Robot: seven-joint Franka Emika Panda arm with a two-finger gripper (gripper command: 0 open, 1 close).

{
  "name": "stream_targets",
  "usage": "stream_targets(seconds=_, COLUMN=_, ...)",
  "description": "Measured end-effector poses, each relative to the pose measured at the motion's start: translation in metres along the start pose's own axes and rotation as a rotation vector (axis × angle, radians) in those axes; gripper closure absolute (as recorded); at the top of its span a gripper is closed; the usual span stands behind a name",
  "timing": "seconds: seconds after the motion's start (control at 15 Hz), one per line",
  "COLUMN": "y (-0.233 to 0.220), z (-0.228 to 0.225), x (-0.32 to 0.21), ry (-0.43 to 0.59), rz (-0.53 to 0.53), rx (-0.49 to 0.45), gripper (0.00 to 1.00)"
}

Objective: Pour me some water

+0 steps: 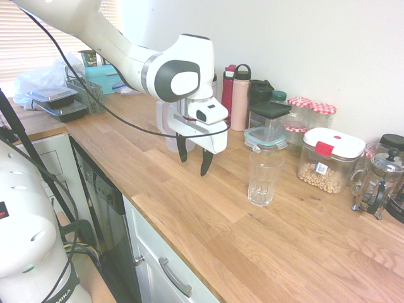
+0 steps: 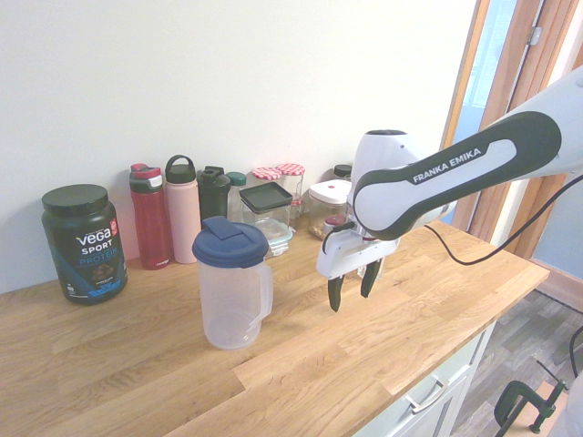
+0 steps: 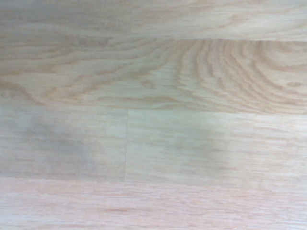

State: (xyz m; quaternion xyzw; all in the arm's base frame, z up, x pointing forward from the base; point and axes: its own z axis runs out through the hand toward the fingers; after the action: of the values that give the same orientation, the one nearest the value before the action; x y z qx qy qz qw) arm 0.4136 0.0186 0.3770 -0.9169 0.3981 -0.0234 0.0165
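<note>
the step in hand looks like the approach to the jug (image 2: 228, 305), ahead of any grasp. the gripper (image 2: 351, 302) hangs over the counter (image 2: 301, 382) with its jaws parted wide and nothing between them. in the second exterior view the jug stands upright at nine o'clock from the fingertips, apart from them, its blue lid (image 2: 230, 244) on and its handle (image 2: 266, 291) at three o'clock on its body, the gripper's side. the glass (image 1: 261, 189) stands upright at about four o'clock from the gripper in the first exterior view, with the nut box (image 1: 328, 165) at about two o'clock from the glass. i cannot tell whether the jug has water in it; the glass looks empty.

the next move likely calls for travel toward nine o'clock in the second exterior view, then lining up the jaws astride the handle and closing firmly before a lift. the jug is tall and may swing or tip if caught off the handle. the lid's spout has to be open and facing the glass, and i cannot tell either; a shut lid could spoil the pour.
</note>
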Motion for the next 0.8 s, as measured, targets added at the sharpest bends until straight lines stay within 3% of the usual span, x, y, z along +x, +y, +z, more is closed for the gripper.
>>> stream_targets(seconds=0.27, y=-0.007, z=-0.005, x=-0.013, ry=-0.005, rz=0.004, rx=0.023, gripper=0.0)
stream_targets(seconds=0.8, y=-0.034, z=-0.096, x=-0.165, ry=0.18, rz=-0.126, rx=0.179, gripper=0.0)
